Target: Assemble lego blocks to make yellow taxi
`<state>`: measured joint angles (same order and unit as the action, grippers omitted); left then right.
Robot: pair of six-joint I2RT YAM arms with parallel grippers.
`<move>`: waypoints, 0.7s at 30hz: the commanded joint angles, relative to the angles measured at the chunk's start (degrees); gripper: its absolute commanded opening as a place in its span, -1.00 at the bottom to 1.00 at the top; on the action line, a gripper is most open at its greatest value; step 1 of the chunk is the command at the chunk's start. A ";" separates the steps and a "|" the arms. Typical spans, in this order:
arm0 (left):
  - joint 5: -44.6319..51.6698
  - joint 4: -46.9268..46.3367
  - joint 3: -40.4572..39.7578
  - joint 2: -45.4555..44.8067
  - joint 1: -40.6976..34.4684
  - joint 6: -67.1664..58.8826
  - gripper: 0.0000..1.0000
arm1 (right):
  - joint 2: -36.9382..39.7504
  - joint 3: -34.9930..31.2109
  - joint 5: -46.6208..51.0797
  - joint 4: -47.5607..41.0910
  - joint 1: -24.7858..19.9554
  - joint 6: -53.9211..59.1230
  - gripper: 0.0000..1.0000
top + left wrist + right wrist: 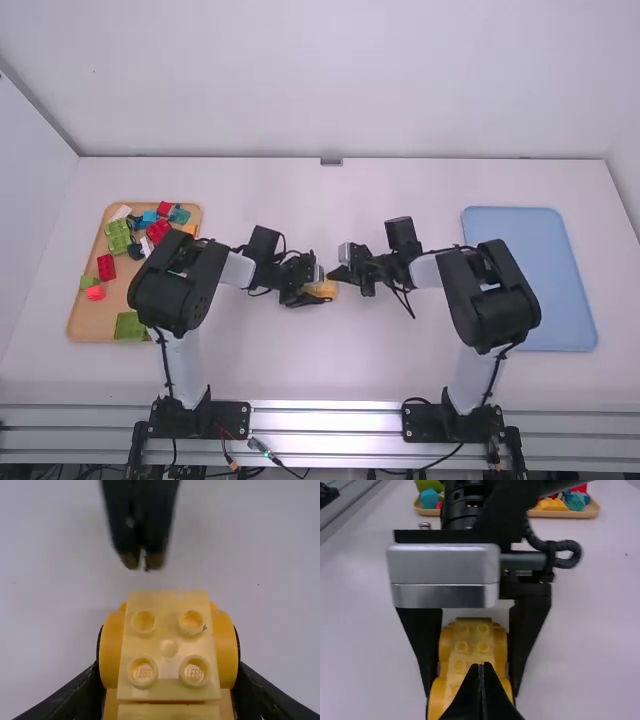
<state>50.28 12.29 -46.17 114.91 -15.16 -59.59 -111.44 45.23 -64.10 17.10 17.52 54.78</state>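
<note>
Yellow wheeled base (169,649) — studs up, long axis running left to right.

- Left arm (182,360), right arm (476,378): white links, bulky black joints, black bases (228,418).
- Left wrist: silver box (442,572), rounded corners; metal screw (425,526); ribbed black cable (568,554).
- Left gripper (320,289): black.
- Right gripper (336,273): black, tapered, tan tips.
</note>
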 commanded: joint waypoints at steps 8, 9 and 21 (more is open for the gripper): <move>-1.70 -0.02 0.44 0.76 0.04 -0.04 0.28 | -1.49 -2.93 3.06 6.34 1.95 -6.80 -1.00; -1.70 -0.04 0.46 0.76 0.04 -0.02 0.28 | -1.81 -2.82 3.32 6.73 2.34 -6.88 -1.00; -1.73 -0.04 0.48 0.76 0.04 -0.02 0.28 | -8.92 -0.39 2.45 6.49 1.05 -8.55 -1.00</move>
<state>50.04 12.64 -46.17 114.91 -15.16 -59.37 -117.64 44.99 -64.01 24.45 19.29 46.59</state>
